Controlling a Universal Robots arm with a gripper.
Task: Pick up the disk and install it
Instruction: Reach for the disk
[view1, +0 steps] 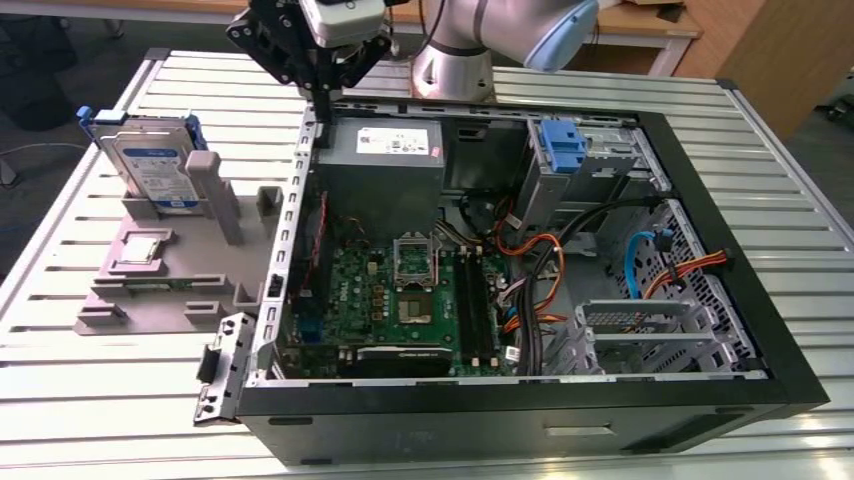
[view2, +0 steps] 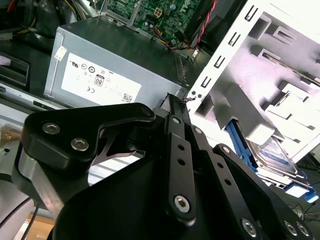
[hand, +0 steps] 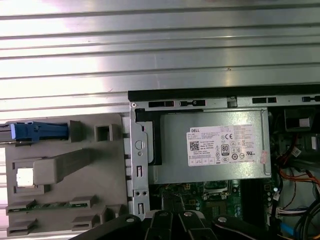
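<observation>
hovering black end effector (view2: 172, 102) pressed together; silver blue-framed disk (view1: 150, 165) upright in grey stand (view1: 147, 280)

— Where's the disk (view1: 150, 165)?
— Upright in the holder (view1: 160, 270) on the table (view1: 80, 400), at the exterior view's left of the case (view1: 534, 410).
— And inside the case?
— Supply (view1: 387, 150) at the back, board (view1: 400, 290) before it. The gripper (view1: 322, 125) hangs over the case's left wall, beside the supply.

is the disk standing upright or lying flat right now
Upright: the disk stands on edge in the grey holder, outside the computer case, on the exterior view's left.
</observation>
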